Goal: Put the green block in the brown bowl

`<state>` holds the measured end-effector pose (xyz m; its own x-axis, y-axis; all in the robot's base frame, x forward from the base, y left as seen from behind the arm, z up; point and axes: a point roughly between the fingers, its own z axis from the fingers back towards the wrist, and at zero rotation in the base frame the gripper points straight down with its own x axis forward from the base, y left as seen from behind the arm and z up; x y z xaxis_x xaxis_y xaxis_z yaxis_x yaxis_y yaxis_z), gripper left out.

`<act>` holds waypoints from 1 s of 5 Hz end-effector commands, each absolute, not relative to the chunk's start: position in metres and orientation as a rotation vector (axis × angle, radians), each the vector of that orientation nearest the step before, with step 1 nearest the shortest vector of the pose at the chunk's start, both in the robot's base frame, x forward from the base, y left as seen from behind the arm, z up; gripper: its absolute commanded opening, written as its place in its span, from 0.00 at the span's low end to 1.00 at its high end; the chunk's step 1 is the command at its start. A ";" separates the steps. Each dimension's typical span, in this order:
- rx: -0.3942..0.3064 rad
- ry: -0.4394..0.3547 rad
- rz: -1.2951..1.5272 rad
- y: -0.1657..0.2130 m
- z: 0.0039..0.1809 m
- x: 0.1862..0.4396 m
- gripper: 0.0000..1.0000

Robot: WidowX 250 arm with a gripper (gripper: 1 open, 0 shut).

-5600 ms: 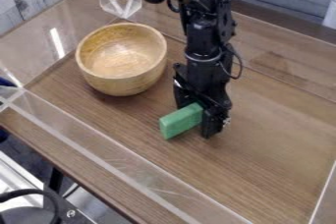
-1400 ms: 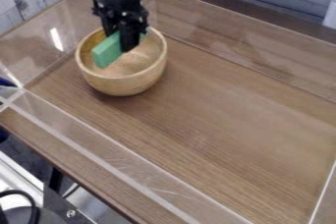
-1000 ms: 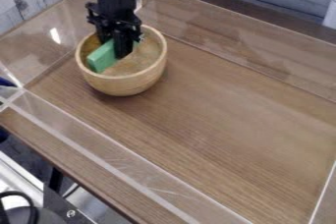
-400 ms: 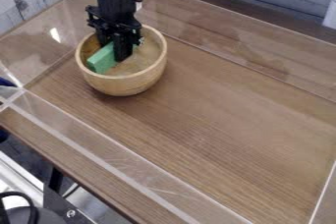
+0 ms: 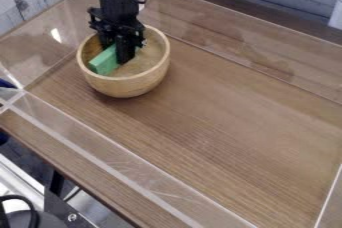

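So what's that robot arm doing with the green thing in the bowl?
The robot's gripper points straight down into the brown bowl and is shut on the green block. The block sits tilted inside the bowl, down low, but the gripper has not let go yet. The bowl stands near the far left corner of the wooden table. So the block is in the right place; it just needs releasing.

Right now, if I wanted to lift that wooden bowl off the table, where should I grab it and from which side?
Probably the brown bowl by its thick rim at the near right, coming from above. That stretch is bare, while the gripper, shut on the green block, fills the far left of the hollow. The round outer wall looks too wide to span.
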<state>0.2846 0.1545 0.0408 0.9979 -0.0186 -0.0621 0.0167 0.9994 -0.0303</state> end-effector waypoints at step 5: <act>0.000 0.036 -0.015 0.157 0.046 0.301 0.00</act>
